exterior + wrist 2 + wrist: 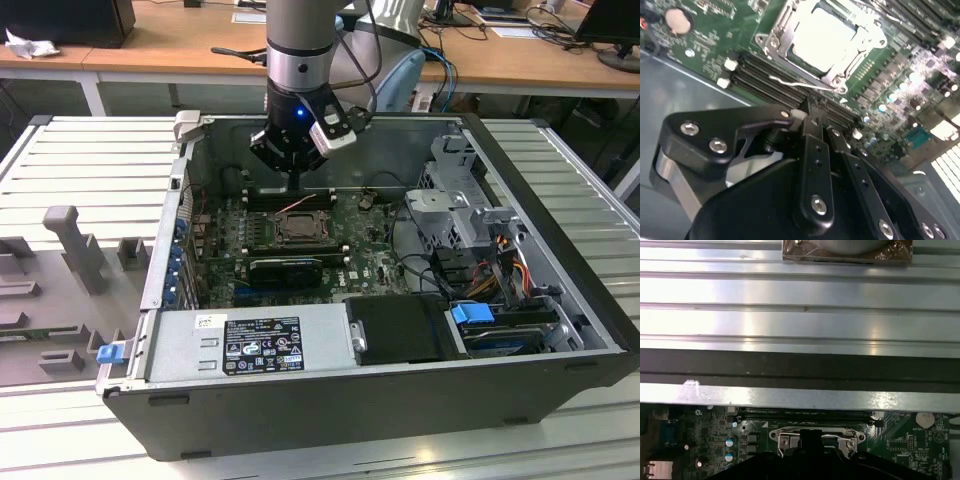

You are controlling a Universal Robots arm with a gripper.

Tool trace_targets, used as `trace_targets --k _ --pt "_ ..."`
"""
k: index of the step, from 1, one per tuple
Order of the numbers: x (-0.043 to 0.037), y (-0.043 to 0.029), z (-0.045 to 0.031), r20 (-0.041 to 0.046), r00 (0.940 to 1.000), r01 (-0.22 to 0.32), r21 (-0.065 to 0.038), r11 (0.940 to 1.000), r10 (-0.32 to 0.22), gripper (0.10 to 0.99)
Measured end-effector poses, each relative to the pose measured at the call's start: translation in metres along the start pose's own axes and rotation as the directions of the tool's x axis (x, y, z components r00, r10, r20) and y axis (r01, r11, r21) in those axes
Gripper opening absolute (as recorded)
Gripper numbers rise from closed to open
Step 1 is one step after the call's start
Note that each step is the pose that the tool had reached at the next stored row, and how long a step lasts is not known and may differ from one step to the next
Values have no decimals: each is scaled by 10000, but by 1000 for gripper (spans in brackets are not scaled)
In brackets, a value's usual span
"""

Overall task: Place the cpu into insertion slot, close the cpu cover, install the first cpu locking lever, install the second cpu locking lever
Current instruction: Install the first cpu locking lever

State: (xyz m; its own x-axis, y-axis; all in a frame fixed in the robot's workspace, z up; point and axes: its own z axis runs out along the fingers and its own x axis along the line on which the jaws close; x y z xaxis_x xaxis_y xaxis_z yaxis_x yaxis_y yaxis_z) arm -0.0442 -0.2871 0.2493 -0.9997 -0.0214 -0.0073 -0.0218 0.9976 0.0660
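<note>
The cpu [824,37] lies in the insertion slot [298,228] on the green motherboard, its pale face showing through the cut-out. The cpu cover [774,40] lies flat over it as a silvery frame. A thin wire locking lever [785,81] runs along the socket's edge on the gripper's side. My gripper [811,106] is shut, with its black fingertips just at that lever, over the memory slots. In the exterior view the gripper [293,188] hangs just behind the socket. The first wrist view shows the socket [815,436] past the gripper's dark body.
Everything sits inside an open computer case [560,260]. Long black memory slots [765,70] lie between gripper and socket. A long black card [285,268] sits in front of the socket, a power supply [250,340] nearer, and a drive cage [455,190] with cables on the exterior view's right.
</note>
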Motion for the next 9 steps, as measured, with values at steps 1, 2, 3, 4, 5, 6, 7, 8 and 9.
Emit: trace_targets --k 1,2,3,4,5,6,7,8,9 --pt "0 -1 10 24 10000 2 0 10000 -2 106" --pt "0 -2 25 27 10000 4 2 10000 -4 106" --pt "0 -3 43 27 10000 5 2 10000 -5 106" --pt "-5 -4 71 27 10000 4 2 10000 -4 106" --pt "-11 -4 91 27 10000 3 2 10000 -3 106" --pt "-17 -5 111 27 10000 3 2 10000 -3 106" --pt "-23 -5 128 28 10000 3 1 10000 -3 106" --pt "-33 -5 149 27 10000 2 2 10000 -2 106" --pt "-47 -4 167 28 10000 2 3 10000 -2 106"
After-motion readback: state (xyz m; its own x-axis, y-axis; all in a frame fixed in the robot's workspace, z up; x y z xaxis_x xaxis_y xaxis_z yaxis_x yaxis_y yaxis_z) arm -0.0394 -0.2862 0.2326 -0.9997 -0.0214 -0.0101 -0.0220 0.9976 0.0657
